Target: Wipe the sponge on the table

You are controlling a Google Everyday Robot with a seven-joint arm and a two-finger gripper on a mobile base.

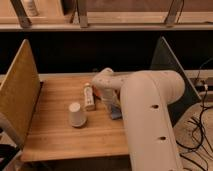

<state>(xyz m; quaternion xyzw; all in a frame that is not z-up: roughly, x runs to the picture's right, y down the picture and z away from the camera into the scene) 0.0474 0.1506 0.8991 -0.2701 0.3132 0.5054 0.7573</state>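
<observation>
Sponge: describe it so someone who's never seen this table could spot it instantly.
On the light-brown wooden butcher-block table, look right of the white cup and the narrow white bottle, against the big white robot arm. The small flat blue-grey rectangular sponge lies under the shut claw; it's the only blue, flat thing there.
</observation>
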